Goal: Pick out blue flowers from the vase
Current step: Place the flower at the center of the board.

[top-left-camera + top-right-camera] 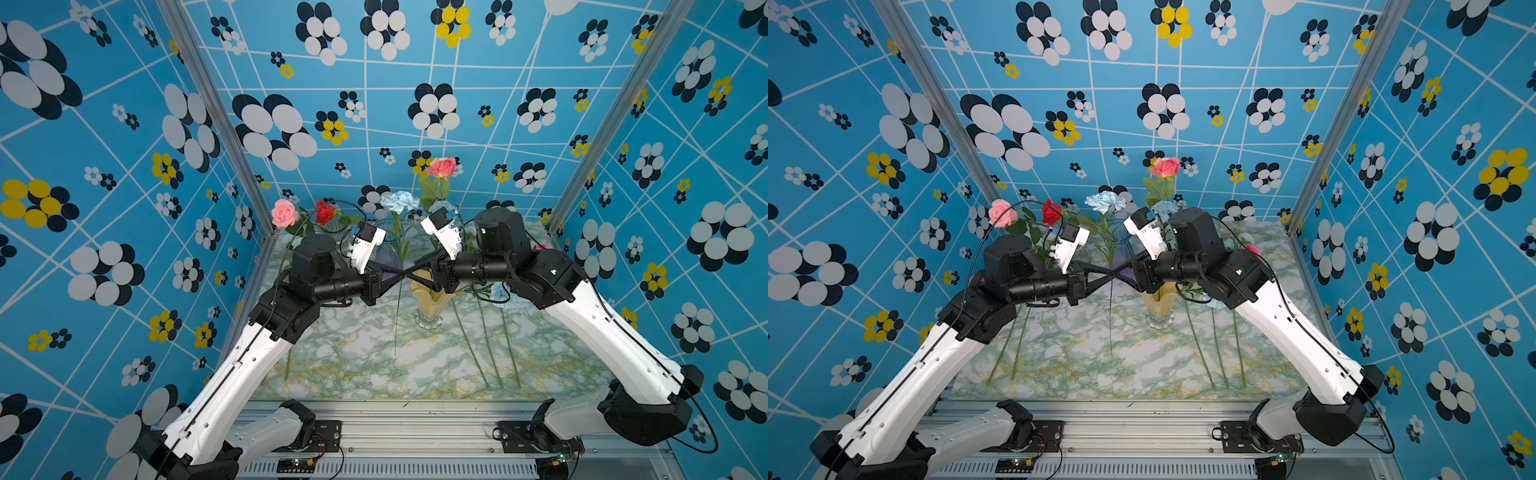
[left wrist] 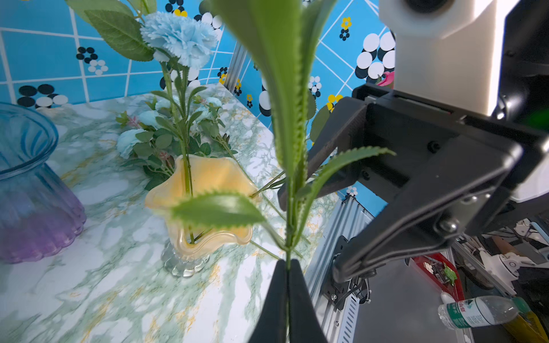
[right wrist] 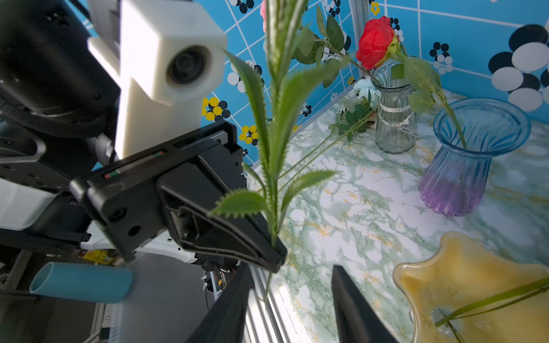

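Clamping stem (image 2: 287, 249): L tool (image 2: 287, 265) | its blue bloom (image 1: 399, 201) top views only

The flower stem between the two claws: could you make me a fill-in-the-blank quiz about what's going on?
1. The left gripper is ___ on the stem of a blue flower.
2. The right gripper, beside that stem, is ___.
3. The red rose stands in a vase tinted blue above and ___ below.
Missing words: shut; open; purple.
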Action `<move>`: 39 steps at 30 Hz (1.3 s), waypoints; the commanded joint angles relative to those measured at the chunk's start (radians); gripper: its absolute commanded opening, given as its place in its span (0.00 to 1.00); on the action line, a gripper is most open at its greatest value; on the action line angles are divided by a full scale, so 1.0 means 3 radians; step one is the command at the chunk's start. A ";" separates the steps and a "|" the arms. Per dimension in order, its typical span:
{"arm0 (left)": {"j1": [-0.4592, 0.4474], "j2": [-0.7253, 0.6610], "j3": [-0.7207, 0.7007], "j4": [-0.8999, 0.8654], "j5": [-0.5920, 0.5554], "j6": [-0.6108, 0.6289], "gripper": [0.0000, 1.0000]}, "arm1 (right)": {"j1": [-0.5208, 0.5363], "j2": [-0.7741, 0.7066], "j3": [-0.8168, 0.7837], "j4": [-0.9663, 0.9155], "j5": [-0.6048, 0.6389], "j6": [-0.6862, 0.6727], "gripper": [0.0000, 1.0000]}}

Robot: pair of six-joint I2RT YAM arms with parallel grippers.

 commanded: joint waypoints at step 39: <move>0.0553 0.1478 -0.0773 -0.0901 -0.2160 0.0147 0.00 | 0.0018 -0.1586 -0.1928 0.0934 0.0922 -0.0290 0.99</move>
